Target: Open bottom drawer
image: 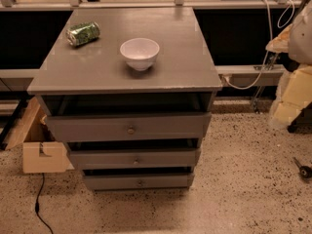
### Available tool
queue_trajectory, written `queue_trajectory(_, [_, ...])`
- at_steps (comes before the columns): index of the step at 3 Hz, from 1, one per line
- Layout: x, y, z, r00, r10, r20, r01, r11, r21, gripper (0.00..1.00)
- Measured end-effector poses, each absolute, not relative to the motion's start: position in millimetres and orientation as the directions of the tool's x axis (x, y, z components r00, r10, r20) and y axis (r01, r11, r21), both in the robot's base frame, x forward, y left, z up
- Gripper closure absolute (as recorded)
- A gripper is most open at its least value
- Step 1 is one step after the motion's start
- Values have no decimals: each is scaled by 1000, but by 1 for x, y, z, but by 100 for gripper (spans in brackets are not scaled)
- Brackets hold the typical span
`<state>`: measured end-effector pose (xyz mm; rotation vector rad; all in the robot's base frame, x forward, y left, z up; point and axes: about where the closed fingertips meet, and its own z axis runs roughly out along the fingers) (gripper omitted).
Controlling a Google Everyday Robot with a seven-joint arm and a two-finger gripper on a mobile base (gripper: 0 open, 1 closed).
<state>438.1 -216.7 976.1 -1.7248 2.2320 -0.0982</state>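
The grey cabinet (97, 77) stands in the middle of the view with three stacked drawers. The bottom drawer (112, 182) is the lowest one, with a flat grey front and a small round knob (140, 183). A narrow dark gap shows above its front. The middle drawer (107, 159) and the larger top drawer (87, 128) also show dark gaps above their fronts. Pale segments of my arm (292, 89) show at the right edge, well away from the drawers. My gripper is in view at that edge.
A white bowl (140, 52) and a green can (83, 33) lying on its side sit on the cabinet top. A cardboard box (41, 155) and a black cable (39, 206) lie on the speckled floor at the left. A small dark object (303, 169) lies at the right.
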Motion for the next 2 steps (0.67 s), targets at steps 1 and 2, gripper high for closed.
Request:
queue_trajectory(1, [438,-216,975,-218,-952,-215,-929,270,-252,0])
queue_trajectory(2, [439,-208,930,-218,-940,-262,-938,276,-210,0])
